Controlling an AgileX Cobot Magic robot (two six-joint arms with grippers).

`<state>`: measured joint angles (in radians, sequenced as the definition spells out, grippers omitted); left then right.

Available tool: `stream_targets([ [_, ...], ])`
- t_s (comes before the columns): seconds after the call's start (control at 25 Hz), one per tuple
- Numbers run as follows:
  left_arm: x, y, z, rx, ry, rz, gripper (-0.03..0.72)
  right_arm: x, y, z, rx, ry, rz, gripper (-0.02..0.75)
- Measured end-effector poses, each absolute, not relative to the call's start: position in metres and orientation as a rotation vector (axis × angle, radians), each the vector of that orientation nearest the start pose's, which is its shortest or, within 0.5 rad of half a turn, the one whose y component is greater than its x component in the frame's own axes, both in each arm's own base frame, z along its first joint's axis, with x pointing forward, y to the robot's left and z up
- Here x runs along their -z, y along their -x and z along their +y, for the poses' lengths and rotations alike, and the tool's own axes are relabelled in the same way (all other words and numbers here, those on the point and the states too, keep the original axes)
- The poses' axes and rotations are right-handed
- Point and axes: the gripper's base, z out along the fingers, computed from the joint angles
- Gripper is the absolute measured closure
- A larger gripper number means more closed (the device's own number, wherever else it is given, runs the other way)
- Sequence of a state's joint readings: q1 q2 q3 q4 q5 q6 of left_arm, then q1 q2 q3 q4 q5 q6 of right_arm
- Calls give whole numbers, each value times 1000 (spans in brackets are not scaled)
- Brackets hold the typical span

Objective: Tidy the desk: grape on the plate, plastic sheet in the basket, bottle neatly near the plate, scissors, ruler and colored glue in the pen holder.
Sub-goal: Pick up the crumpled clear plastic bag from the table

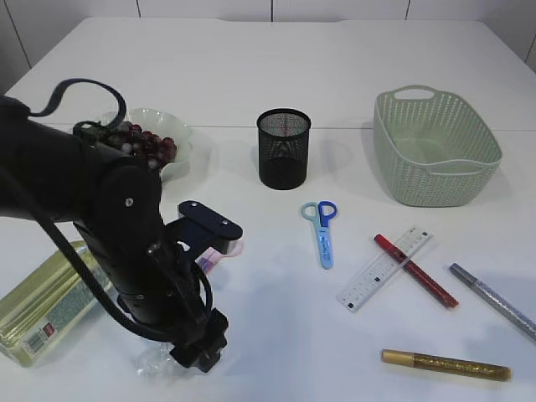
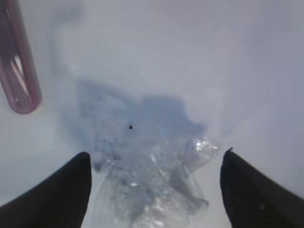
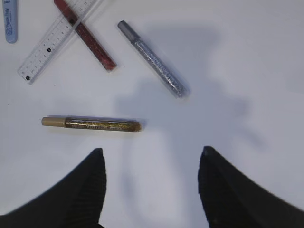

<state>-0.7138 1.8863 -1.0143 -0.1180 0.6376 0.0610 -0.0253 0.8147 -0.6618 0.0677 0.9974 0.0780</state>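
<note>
The left hand (image 2: 154, 190) stands wide over the crumpled plastic sheet (image 2: 156, 190) at the desk's (image 1: 251, 75) near left; the right hand (image 3: 152, 185) hangs wide, empty.

White tabletop (image 1: 251, 75) with a faint seam across it, pale panelled wall (image 1: 276, 8) behind, soft even light

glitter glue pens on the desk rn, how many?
3. Red glue pen lying across the ruler, silver glue pen at the right edge, gold glue pen front right; the pink thing mostly hidden behind the left arm is scissors. More could be hidden there.
</note>
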Motion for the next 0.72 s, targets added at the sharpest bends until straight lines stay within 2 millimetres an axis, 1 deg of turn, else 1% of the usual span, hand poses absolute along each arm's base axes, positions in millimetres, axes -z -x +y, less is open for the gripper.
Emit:
stream_targets([
  [0.08,-125,-246,-221,176,-1019,2851,82,-281,-130,2,-105,-165,2630,253],
  [0.2,-124,-247,-222,172,-1023,2846,129,-281,-130,2,-105,-165,2630,253],
  [0.32,-124,-247,-221,169,-1026,2841,213,-281,-130,2,-105,-165,2630,253],
  [0.52,-124,-247,-222,171,-1024,2836,398,-281,-130,2,-105,-165,2630,253],
  [0.64,-124,-248,-222,171,-1025,2834,462,-281,-130,2,-105,-165,2630,253],
  [0.72,-124,-248,-222,171,-1025,2834,474,-281,-130,2,-105,-165,2630,253],
])
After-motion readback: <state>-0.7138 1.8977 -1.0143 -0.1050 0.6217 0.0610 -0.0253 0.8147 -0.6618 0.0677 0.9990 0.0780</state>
